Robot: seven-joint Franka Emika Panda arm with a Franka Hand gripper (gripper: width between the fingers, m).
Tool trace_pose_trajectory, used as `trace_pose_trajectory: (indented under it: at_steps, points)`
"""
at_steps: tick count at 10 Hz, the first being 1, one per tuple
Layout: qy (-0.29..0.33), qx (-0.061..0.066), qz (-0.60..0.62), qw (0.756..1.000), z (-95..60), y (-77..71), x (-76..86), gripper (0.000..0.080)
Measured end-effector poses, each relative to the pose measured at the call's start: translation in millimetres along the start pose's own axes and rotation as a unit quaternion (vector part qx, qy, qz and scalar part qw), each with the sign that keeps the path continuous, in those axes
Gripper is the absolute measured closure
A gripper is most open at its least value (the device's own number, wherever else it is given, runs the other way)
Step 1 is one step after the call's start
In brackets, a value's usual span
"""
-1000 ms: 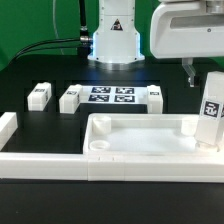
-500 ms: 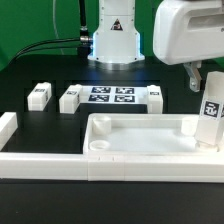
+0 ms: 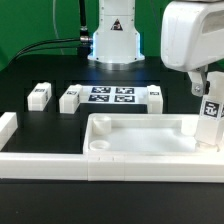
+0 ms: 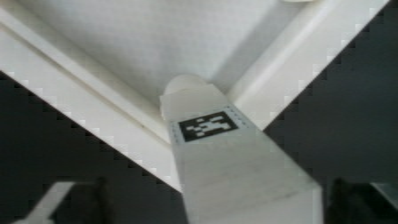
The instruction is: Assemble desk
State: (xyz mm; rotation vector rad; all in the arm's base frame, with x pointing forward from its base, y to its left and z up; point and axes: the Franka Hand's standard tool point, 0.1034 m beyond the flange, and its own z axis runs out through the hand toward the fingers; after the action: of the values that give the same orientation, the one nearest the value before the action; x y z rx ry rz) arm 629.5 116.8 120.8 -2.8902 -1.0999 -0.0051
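The white tray-like tabletop [image 3: 140, 142] lies upside down near the front, rim up. One white leg [image 3: 210, 122] with a tag stands upright in its corner at the exterior view's right. My gripper [image 3: 205, 88] hangs just over that leg's top. In the wrist view the leg [image 4: 222, 150] rises between my two fingers [image 4: 63, 205], with dark gaps on both sides, so my gripper [image 4: 210, 208] is open around it. The tabletop's inside [image 4: 160, 35] shows behind the leg. Three loose legs lie on the table [image 3: 39, 95], [image 3: 69, 99], [image 3: 155, 97].
The marker board [image 3: 110, 97] lies flat between the loose legs, in front of the arm's base [image 3: 115, 40]. Long white border rails run along the front [image 3: 45, 165] and the exterior view's left [image 3: 8, 125].
My gripper has turned at about the same height, closing in on the top of the standing leg. The leg and the other parts have not moved.
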Motion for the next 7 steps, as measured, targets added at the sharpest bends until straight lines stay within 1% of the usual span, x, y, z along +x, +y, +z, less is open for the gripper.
trace_pose_trajectory:
  at_steps: [2, 5, 7]
  points:
    - [0.0, -0.001, 0.003, 1.0, -0.3, 1.2, -0.3, 0.0505]
    - [0.001, 0.0, 0.017, 1.0, -0.2, 1.4, -0.4, 0.0508]
    - [0.001, 0.002, 0.133, 0.991, 0.0, 2.1, -1.3, 0.0508]
